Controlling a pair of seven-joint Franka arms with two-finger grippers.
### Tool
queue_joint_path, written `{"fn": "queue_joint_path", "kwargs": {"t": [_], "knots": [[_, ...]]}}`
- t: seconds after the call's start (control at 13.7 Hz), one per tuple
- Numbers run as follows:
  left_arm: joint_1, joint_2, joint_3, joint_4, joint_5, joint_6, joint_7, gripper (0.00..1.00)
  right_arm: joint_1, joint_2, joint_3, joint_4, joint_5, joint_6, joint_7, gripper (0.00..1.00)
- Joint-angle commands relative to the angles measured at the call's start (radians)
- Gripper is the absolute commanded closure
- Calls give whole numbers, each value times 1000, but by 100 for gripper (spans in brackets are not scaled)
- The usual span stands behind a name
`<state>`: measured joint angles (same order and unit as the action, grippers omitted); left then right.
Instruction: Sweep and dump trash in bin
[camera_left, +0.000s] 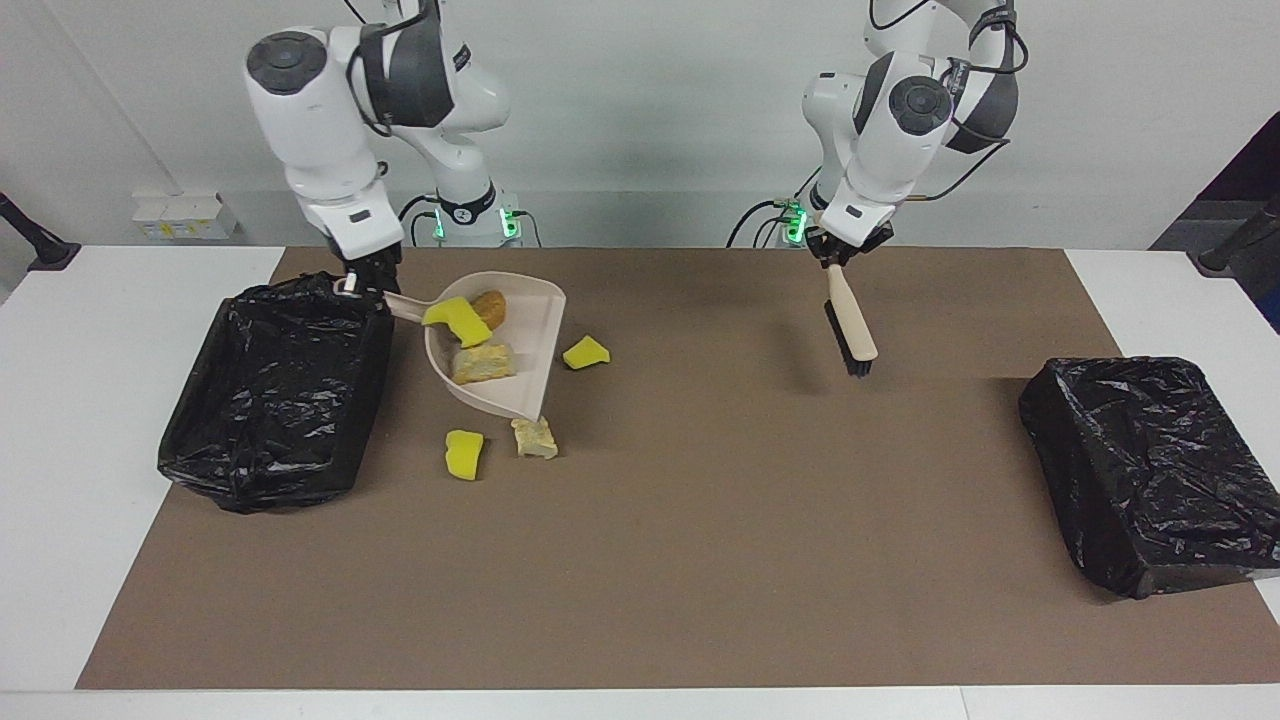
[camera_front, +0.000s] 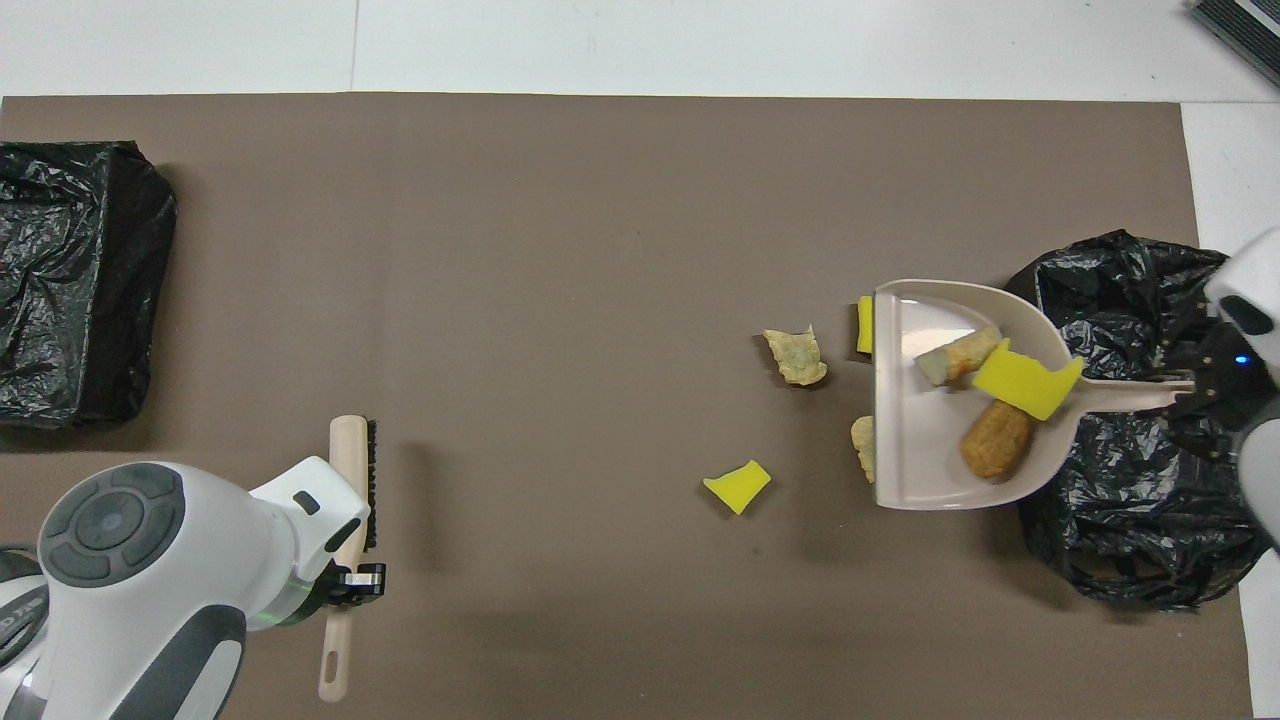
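Trash (camera_left: 470, 336) rode in three pieces in our dustpan (camera_left: 520, 340), pinched by its handle in the right gripper (camera_left: 366, 277) over the bin (camera_left: 270, 390). Four chunks remained on the mat, nothing dumped yet. Our left gripper (camera_left: 838, 257) clamped the brush (camera_left: 852, 330).

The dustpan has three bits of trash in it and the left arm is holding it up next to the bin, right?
Not quite: the right gripper holds the dustpan, as the facing view shows. It does carry three pieces beside the bin.
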<state>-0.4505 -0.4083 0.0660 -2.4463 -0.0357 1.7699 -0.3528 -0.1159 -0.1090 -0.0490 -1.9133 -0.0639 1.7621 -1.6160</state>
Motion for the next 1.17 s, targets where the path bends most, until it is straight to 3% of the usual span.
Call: {"fn": "queue_joint_path", "kwargs": {"t": [0.0,0.29,0.51,0.73,1.09], "knots": [[23,-76,-9,-130,13,34,49,100,-120,2,11,11,-67,2,-108,100],[-17,-95,-14,-262,11,179,40,100,-237,5,9,13,-246,153,-143,100],[-40,-86,-17,-263,4,212,31,100,-237,5,11,5,-403,189,-125,100],[-153,-31,-17,-216,-64,289,-56,100,-225,-4,11,-21,-488,240,-114,100],[-462,106,-17,-114,-147,431,-375,100,-185,-12,20,-35,-519,229,-64,100]]}}
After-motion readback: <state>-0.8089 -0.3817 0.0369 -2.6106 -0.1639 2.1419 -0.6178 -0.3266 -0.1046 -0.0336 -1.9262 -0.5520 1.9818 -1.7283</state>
